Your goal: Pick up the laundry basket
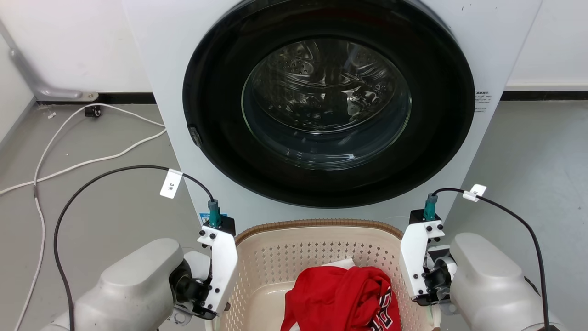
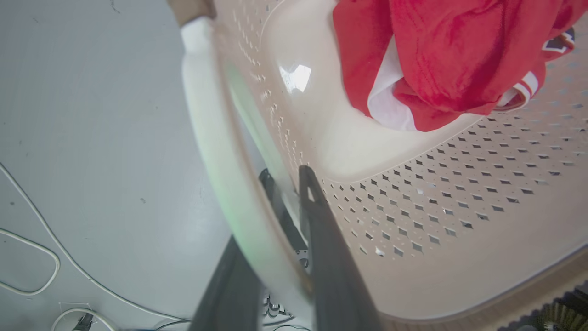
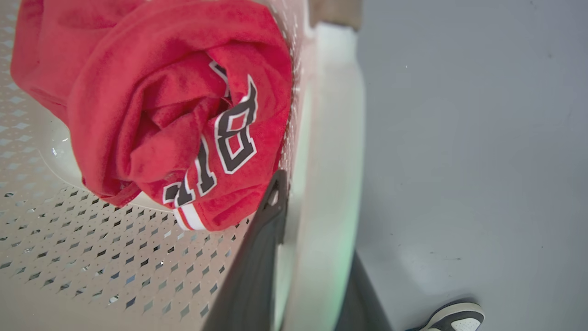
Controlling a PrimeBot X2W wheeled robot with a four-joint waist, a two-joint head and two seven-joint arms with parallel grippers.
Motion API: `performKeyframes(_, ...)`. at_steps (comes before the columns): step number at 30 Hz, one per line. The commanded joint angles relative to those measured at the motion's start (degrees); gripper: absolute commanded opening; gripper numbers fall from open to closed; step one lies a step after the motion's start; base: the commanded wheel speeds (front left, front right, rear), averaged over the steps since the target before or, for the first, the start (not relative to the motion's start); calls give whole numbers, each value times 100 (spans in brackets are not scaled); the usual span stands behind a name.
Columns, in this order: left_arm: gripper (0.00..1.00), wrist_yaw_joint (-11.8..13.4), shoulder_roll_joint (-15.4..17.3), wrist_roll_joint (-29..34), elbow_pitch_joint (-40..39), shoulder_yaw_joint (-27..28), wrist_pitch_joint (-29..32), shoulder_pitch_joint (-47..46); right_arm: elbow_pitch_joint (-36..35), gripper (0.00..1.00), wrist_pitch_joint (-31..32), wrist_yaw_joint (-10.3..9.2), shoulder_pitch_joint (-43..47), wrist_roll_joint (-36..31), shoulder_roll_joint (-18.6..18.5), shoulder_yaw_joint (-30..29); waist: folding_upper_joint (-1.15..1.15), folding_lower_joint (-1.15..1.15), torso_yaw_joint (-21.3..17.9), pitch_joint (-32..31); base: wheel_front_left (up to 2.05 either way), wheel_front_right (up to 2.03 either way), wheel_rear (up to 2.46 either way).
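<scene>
a: which step is it at?
b: gripping looks done — left end effector point(image 2: 285, 184) and right end effector point(image 3: 312, 220) each clamp a white side handle point(image 2: 216, 161) of the cream perforated plastic laundry basket point(image 1: 317, 224), which sits between them, before the white washer point(image 1: 500, 37). next calls for a level, matched lift.

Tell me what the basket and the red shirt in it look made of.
The basket looks like moulded plastic, cream and glossy, given its punched diamond holes and a highlight on its floor. The red shirt is probably soft matte fabric, given its crumpled folds and stitched-looking lettering.
</scene>
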Motion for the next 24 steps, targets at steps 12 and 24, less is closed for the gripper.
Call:
performKeyframes(12, 0, -78, -193, -227, 148, -38, 257, -54, 10, 0, -6, 2, -50, -34, -27, 138, 0, 1, 19, -65, 0, 0, 0)
performKeyframes(24, 0, -78, -204, -250, 160, -33, 192, -46, 36, 0, -17, 2, -82, 21, -22, 182, 0, 1, 29, -74, 0, 0, 0)
